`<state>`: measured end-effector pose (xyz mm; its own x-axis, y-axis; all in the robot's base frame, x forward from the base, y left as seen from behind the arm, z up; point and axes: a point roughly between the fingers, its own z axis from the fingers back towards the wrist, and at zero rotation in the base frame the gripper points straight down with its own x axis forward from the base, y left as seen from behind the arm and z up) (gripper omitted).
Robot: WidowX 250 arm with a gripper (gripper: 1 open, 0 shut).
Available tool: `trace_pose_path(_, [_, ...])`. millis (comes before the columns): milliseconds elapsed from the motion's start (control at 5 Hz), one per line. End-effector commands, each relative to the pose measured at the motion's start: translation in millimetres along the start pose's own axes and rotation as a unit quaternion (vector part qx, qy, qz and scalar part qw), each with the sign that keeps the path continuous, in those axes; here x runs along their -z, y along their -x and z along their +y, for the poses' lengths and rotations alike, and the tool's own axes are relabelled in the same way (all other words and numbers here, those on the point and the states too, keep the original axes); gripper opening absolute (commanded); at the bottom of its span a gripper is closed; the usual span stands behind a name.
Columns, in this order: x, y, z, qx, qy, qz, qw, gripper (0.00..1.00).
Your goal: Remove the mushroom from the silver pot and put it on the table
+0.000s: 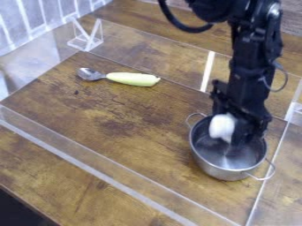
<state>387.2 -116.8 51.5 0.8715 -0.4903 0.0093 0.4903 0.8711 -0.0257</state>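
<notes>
The silver pot [207,162] stands at the right side of the table [106,119]. Straight above its bowl, my gripper [227,131] points down from the black arm and is shut on the mushroom [221,127]. Only the pale white body of the mushroom shows between the dark fingers; its cap is hidden. The mushroom hangs just above the pot's rim, over the left half of the bowl, and is off the pot's floor.
A spoon with a yellow-green handle [130,79] lies at the back left of the table. Clear acrylic walls [141,196] edge the table in front and on the right, close to the pot. A clear stand [85,35] sits at the far left.
</notes>
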Motion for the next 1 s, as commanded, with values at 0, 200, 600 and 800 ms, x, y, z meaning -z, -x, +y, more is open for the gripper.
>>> trace_pose_path(0, [-44.0, -5.7, 13, 0.010, -0.026, -0.028, 0.9992, 0.00])
trace_pose_path(200, [-63.4, -2.7, 20, 0.021, -0.038, -0.024, 0.9988, 0.00])
trace_pose_path(600, [-92.6, 1.6, 25, 0.024, -0.048, -0.019, 0.9984, 0.00])
trace_pose_path(800, [-83.7, -0.7, 19, 0.010, -0.038, -0.017, 0.9991, 1.00])
